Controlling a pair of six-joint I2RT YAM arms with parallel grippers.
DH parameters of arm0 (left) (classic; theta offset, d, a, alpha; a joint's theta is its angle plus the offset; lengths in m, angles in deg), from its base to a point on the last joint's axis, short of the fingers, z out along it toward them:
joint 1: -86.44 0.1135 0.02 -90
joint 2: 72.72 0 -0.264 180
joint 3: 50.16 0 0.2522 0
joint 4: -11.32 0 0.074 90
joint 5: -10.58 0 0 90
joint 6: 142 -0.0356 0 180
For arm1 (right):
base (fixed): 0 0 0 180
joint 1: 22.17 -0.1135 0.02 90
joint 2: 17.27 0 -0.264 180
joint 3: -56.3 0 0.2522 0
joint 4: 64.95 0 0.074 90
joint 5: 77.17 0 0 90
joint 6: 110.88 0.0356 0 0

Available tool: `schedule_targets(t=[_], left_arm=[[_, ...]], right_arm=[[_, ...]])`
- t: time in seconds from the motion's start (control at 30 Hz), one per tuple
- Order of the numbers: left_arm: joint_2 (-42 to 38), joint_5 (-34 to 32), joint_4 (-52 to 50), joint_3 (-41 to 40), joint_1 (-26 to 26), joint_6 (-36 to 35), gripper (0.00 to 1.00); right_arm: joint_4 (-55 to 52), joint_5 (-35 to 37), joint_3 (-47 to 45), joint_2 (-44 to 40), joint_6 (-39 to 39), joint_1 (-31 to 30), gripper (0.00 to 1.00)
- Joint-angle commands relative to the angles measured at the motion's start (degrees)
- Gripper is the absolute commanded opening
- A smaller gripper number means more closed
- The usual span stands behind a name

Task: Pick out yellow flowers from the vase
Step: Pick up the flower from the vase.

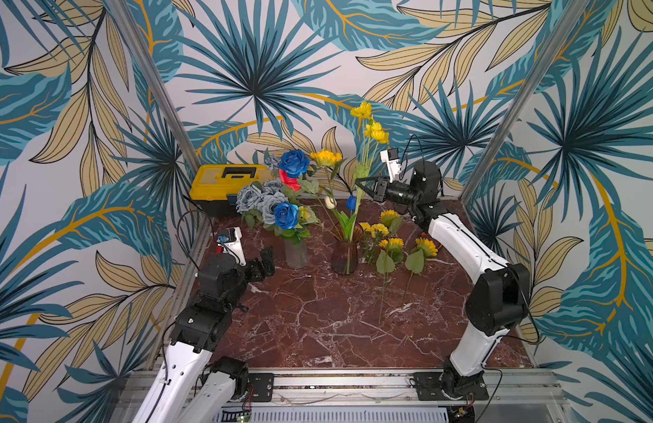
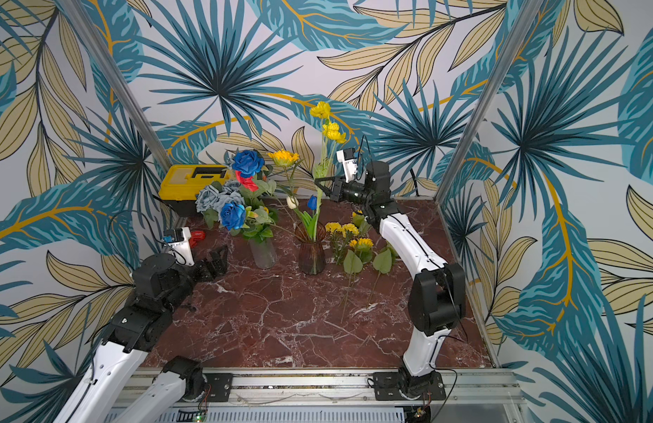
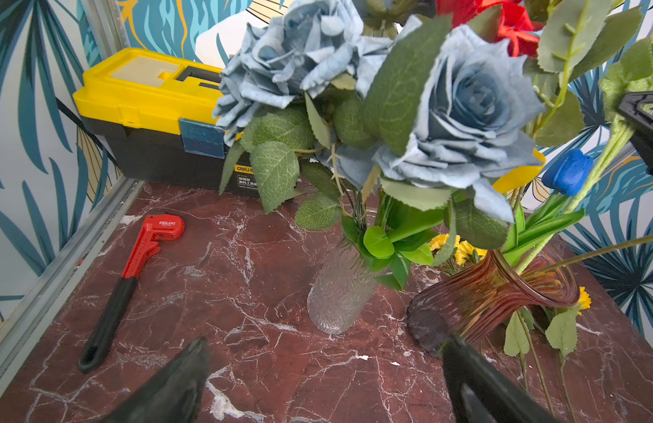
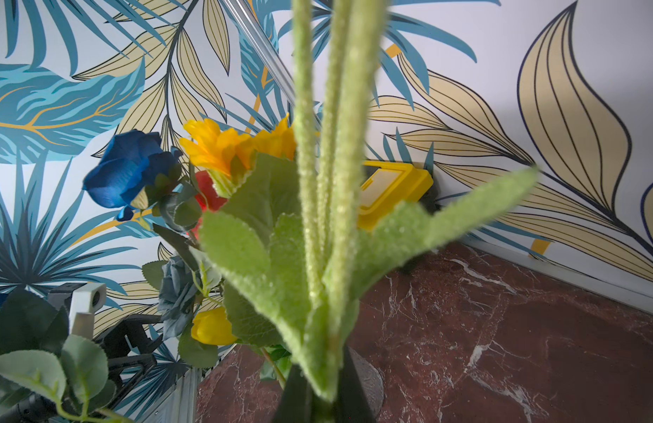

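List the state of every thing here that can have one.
Right end effector, shut on tall yellow flowers.
Left end effector, open, empty.
Tall yellow flowers, standing in amber vase.
Amber vase, upright.
Clear vase, upright, holding roses.
Toolbox, closed.
Loose yellow flowers, lying on table.

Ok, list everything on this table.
amber vase: one, amber, centre
clear vase: one, clear, beside it
loose yellow flowers: several, yellow, lying beside amber vase
tall yellow stem: one, yellow, amber vase
sunflower: one, yellow, amber vase
tulips: two, white, blue, amber vase
roses: several, blue, grey, red, clear vase
toolbox: one, yellow, back corner
wrench: one, red, near toolbox
left tool: one, black, open, near clear vase
right tool: one, black, shut on tall yellow stem
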Motion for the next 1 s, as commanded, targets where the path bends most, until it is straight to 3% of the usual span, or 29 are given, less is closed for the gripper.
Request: schedule_targets(t=[0.0, 0.63, 0.97], left_arm=[[0.0, 0.5, 0.6, -0.7, 0.6, 0.3, 0.99], [0.2, 0.3, 0.6, -0.8, 0.7, 0.2, 0.99], [0.2, 0.5, 0.6, -0.8, 0.7, 0.0, 1.00]], right_arm=[[-0.7, -0.3, 0.8, -4.1, -1.2, -0.2, 0.01], [-6.8, 1.6, 3.2, -13.8, -5.5, -0.2, 0.00], [-12.0, 6.8, 5.4, -22.1, -9.3, -0.2, 0.00]])
